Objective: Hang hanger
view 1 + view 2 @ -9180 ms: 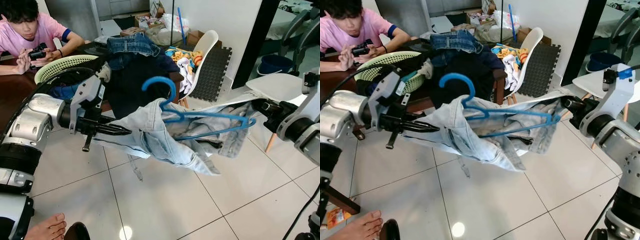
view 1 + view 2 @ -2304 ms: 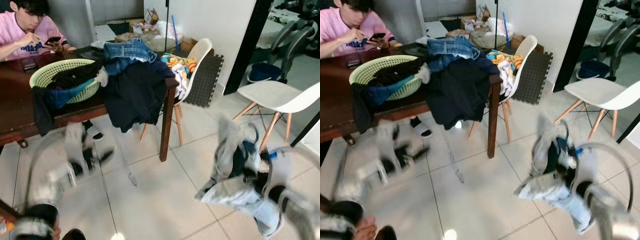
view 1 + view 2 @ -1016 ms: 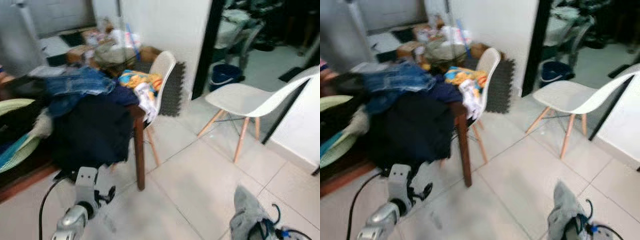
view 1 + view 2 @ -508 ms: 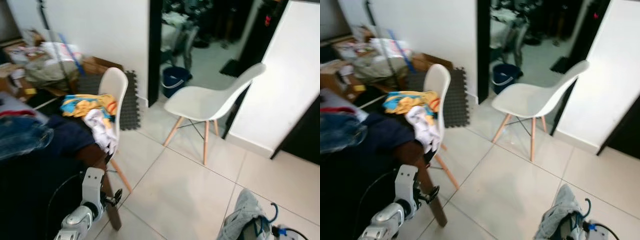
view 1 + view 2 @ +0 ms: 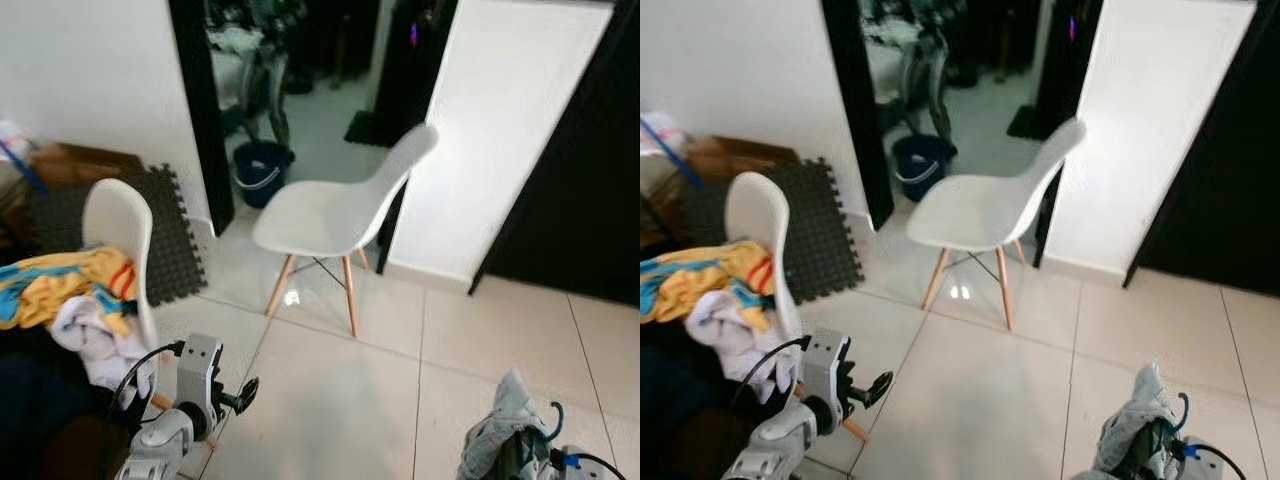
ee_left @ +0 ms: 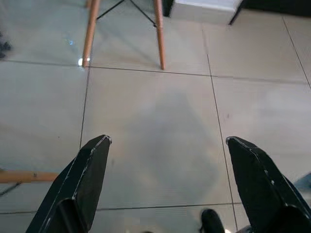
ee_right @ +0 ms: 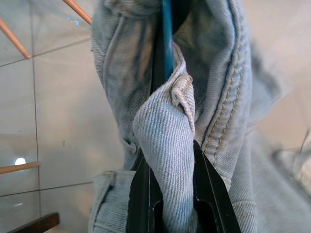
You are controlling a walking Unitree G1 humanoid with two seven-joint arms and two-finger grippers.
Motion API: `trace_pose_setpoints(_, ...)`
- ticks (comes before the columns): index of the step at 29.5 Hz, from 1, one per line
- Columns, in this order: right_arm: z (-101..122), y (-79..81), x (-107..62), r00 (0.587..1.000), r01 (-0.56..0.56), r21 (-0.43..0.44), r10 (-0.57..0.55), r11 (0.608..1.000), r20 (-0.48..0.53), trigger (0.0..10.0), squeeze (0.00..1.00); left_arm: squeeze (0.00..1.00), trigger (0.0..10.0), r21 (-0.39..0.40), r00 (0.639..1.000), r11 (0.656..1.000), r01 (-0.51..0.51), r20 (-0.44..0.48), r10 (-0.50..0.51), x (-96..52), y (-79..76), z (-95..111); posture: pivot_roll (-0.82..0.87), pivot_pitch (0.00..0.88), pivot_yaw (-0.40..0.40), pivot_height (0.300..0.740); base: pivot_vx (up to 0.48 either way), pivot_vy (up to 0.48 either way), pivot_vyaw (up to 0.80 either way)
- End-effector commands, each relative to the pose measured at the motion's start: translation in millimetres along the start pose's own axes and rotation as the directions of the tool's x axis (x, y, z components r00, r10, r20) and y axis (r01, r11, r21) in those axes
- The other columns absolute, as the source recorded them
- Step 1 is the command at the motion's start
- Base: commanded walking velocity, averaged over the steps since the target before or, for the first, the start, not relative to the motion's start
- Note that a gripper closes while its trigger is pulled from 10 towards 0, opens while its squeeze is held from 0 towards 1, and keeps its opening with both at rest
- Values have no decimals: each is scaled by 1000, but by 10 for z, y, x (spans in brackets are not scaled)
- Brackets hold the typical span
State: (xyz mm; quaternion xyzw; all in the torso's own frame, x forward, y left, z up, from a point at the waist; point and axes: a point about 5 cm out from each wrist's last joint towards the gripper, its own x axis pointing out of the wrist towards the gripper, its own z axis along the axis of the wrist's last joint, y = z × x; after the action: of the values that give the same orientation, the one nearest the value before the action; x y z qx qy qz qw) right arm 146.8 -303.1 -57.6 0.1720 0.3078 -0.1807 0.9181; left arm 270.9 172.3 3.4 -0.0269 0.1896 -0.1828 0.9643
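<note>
A blue hanger [image 7: 166,43] carries a pair of light blue denim jeans [image 7: 218,73]. My right gripper [image 7: 167,150] is shut on the hanger and the denim folded over it. In the left eye view this bundle [image 5: 500,430] hangs low at the bottom right, with the blue hanger hook [image 5: 553,420] sticking out beside it. My left gripper [image 5: 245,392] is held low at the bottom left, open and with nothing in it. In the left wrist view its fingers [image 6: 95,165] stand wide apart over the bare floor tiles.
A white chair [image 5: 330,210] stands in the middle before a white wall panel [image 5: 500,130]. Behind it a dark doorway holds a blue bucket [image 5: 258,160]. Another white chair [image 5: 115,230] draped with clothes and a black foam mat [image 5: 175,240] are on the left.
The whole view has swung to the right: the table and clothes pile have slid off the left and the white chair is now central. Both grippers keep their low places and states.
</note>
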Motion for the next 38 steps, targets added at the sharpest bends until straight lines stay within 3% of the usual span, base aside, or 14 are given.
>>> trace_pose_setpoints(1, -16, -40, -22, 1000, 16, 16, -16, 1000, 4, 10000, 0, 0, 10000, 0, 1000, 1000, 3, -24, -3, -15, 0, -54, -68, 67, 16, 740, 0, 0, -800)
trace_pose_setpoints(11, -32, -41, -28, 1000, 17, 16, -17, 1000, -1, 10000, 0, 0, 10000, -2, 1000, 1000, 13, -16, -13, -17, 0, -54, -71, 63, 15, 740, 71, 0, -800)
trace_pose_setpoints(38, -51, -36, -33, 1000, 18, 18, -18, 1000, 1, 10000, 0, 0, 10000, 8, 999, 999, 46, -1, -46, -14, -9, -38, -78, 62, 13, 740, 478, 0, -800)
